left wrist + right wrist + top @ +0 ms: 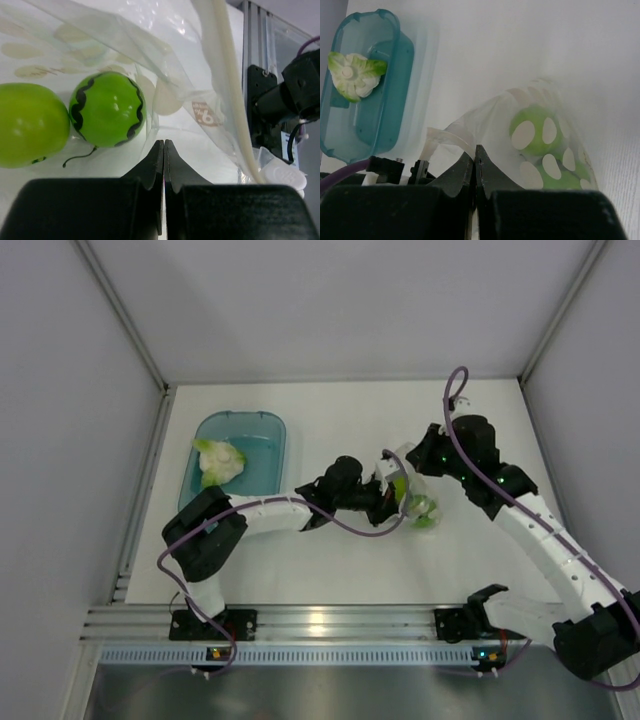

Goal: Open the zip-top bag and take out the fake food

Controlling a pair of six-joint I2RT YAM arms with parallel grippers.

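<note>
Zip-top bag (492, 112), pinched in right claw (476, 150)

Clear dotted zip-top bag (485, 117), frame centre-right, contains striped green ball (107, 107) and plain lime ball (30, 122); leafy lump (352, 75) lies upper left.

L gripper (164, 146) + R gripper (476, 152): closed.

A: The overhead view is evenly bright: the white surface (330, 560) carries only soft shadows beneath the arms (265, 510), and glare flares on the metal rail (318, 618) at bottom centre.
B: The left wrist view is crisp on the striped ball (107, 109); the zip-top bag (150, 45) glints along the top.
A: The right wrist view is hazier, its jaws dark and blurred at the bottom, its upper right washed out.
</note>
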